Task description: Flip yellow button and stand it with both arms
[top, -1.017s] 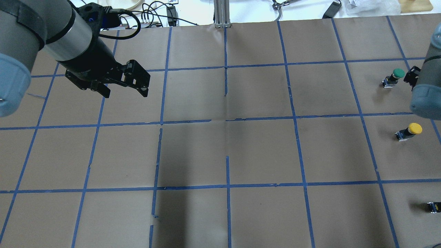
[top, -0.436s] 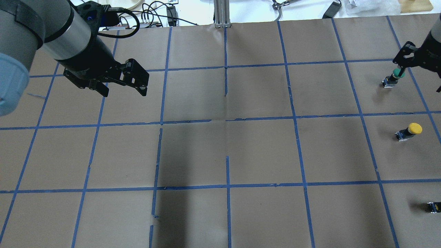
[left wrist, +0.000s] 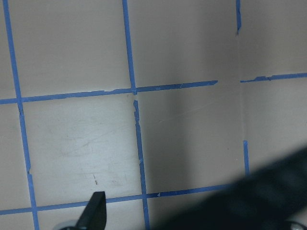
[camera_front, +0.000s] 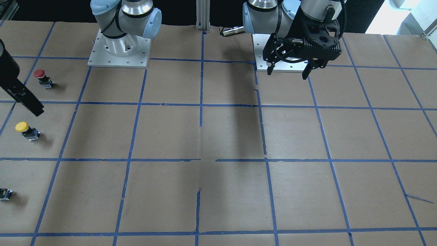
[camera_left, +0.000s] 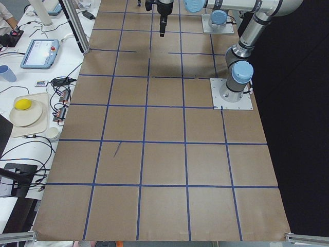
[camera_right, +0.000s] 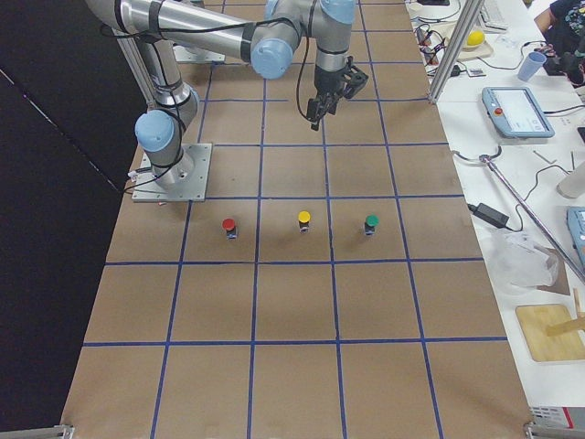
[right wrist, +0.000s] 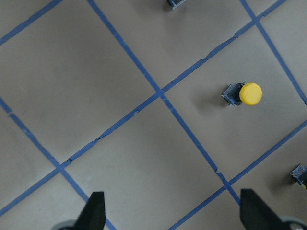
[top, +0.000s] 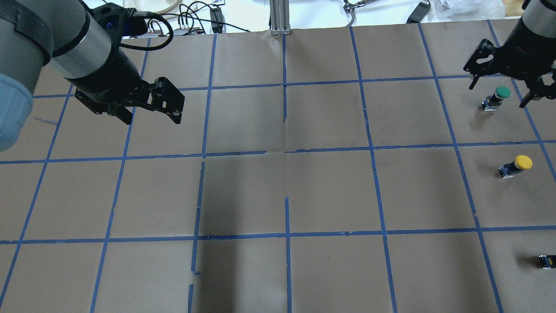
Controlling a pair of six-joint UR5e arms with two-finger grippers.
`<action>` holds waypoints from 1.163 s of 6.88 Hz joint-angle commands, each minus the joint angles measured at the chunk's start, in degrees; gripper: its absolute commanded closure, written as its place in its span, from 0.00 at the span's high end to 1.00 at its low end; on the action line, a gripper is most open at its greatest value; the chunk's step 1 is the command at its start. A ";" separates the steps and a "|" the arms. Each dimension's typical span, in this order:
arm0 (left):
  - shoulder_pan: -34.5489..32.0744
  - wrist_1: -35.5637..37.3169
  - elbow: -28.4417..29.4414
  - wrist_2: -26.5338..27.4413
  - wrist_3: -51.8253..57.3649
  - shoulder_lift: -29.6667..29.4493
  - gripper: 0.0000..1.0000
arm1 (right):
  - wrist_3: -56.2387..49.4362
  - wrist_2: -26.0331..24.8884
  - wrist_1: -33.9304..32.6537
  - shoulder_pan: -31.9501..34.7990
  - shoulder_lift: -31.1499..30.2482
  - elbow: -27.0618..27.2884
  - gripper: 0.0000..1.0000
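The yellow button (top: 517, 165) has a yellow mushroom cap on a dark boxy body. It stands alone on the brown paper at the far right, and also shows in the front view (camera_front: 25, 130), the right side view (camera_right: 304, 220) and the right wrist view (right wrist: 244, 94). My right gripper (top: 498, 95) is open and hovers over bare paper. Its fingertips (right wrist: 94, 211) frame the bottom of the wrist view, with the yellow button ahead to the right. My left gripper (top: 152, 118) is open and empty, far away at the upper left (camera_front: 286, 73).
A green-capped button (top: 502, 92) sits off to the side of my right gripper. A red-capped button (camera_front: 40, 73) sits nearer the robot base. A small black-yellow piece (top: 547, 261) is cut by the frame's right edge. Blue tape lines grid the brown paper (top: 286, 191). Cables and clutter lie beyond the far edge.
My right arm has swung up and away from the view's right edge; its open gripper now shows whole over bare paper. My left gripper drifted slightly left. The buttons have not moved.
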 commanded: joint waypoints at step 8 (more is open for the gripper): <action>0.00 -0.15 -0.15 0.07 0.01 -0.01 1.00 | -12.82 7.29 4.51 12.40 -5.42 3.03 1.00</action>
